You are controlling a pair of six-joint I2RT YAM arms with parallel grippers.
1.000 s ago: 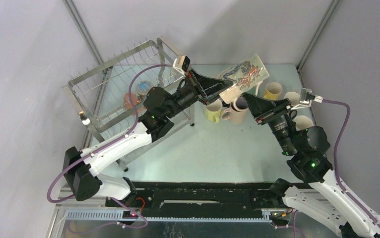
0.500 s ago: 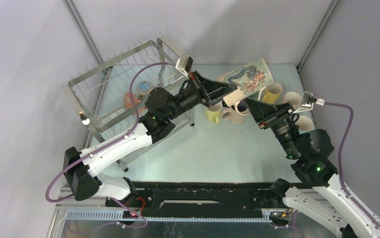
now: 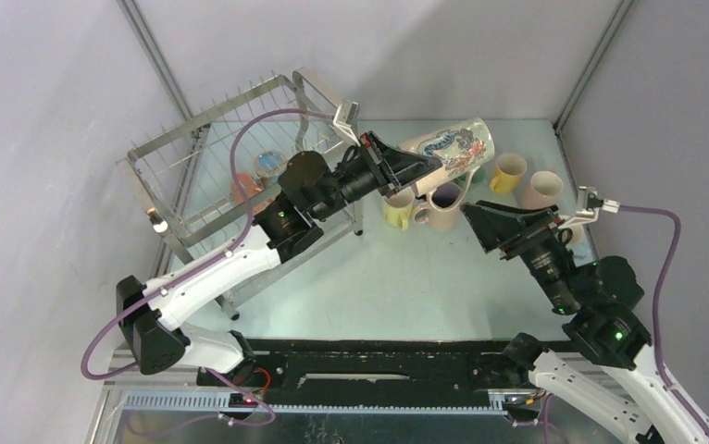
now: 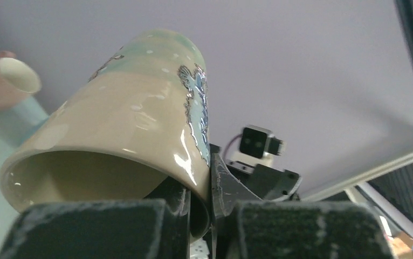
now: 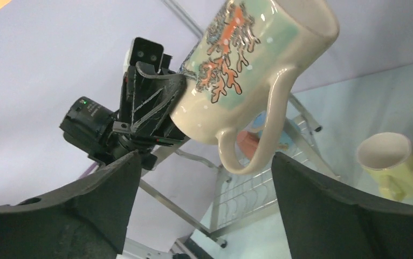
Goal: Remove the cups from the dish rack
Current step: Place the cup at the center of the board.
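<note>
Over the desk [image 3: 397, 277] beside the dish rack [image 3: 203, 157], left jaws clench the rim [image 4: 102, 155] of a printed beige mug [image 3: 448, 146], tilted in the air; right jaws gape empty near its handle [image 5: 258, 124], not touching. Likely a handover or set-down by the unloaded cups [image 3: 508, 171]: needs uprighting, no bumps. The rack's remaining cups [image 3: 242, 188] are half hidden behind the left arm [image 3: 240, 259], count unclear.

The table [image 3: 406, 277] was pale blue-green and smooth, and it filled the middle of the top view. Three plain grey-purple walls stood round it: a back wall [image 3: 379, 46] at the top, a left wall [image 3: 36, 139] and a right wall [image 3: 675, 111]. A thin silver pole [image 3: 155, 57] ran up the back corner at upper left, and a second pole [image 3: 591, 63] at upper right. A shiny metal sheet [image 3: 379, 427] lay along the bottom edge. The light was soft and even.
</note>
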